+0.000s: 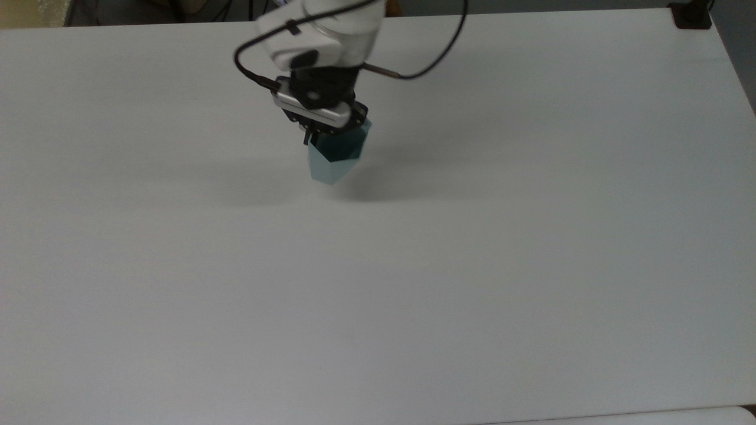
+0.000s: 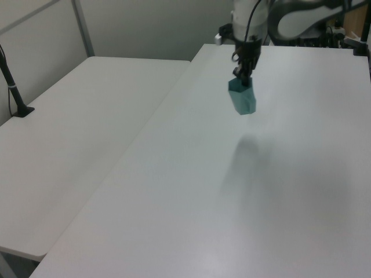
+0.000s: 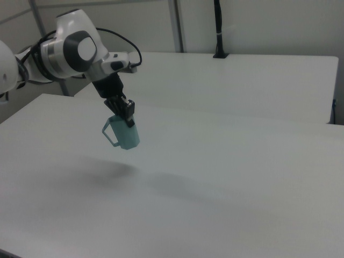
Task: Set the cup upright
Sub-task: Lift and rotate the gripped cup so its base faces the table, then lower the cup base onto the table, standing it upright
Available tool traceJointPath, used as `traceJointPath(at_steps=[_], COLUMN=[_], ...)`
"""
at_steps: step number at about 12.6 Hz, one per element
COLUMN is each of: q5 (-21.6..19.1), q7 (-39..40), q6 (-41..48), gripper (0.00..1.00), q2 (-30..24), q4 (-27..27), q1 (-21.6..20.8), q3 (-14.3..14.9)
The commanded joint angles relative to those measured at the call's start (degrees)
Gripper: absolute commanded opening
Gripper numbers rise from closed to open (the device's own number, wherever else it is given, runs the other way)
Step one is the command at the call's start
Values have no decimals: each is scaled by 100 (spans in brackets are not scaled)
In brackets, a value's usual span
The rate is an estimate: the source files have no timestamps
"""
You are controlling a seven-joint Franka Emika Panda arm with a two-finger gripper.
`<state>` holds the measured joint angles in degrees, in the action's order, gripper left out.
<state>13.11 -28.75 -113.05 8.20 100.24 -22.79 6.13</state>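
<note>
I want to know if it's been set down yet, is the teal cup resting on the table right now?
No, the right view shows the teal cup hanging from the gripper above the table, its shadow apart from it.

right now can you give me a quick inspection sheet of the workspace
surface: white table, bare apart from shadows under the arm.
job's things: teal cup held off the table, mouth up and slightly tilted, handle toward the right view's left; not yet set down.
clutter: nothing seen.
grippers: gripper pointing down, jaws shut on the cup's rim.
cables: black cable looping from the wrist over the table, clear of the cup.
surroundings: second white table alongside; black post standing on the far table in the right view; another black post at the left view's left edge.
</note>
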Motion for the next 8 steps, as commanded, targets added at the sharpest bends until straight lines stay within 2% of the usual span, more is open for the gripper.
traceJointPath(at_steps=[1,2,3,8], q5=[-1158,-1475,-1583,-1610], q7=[1096,1457,1660,1689], q6=[-1084,-1305,-1359,-2325], gripper=[0,0,0,0], q2=[-1274,-1433,-1496,-1216], q4=[1819,2111,2270,2834], q1=[345,302,284,292], q3=[509,861,1012,1066])
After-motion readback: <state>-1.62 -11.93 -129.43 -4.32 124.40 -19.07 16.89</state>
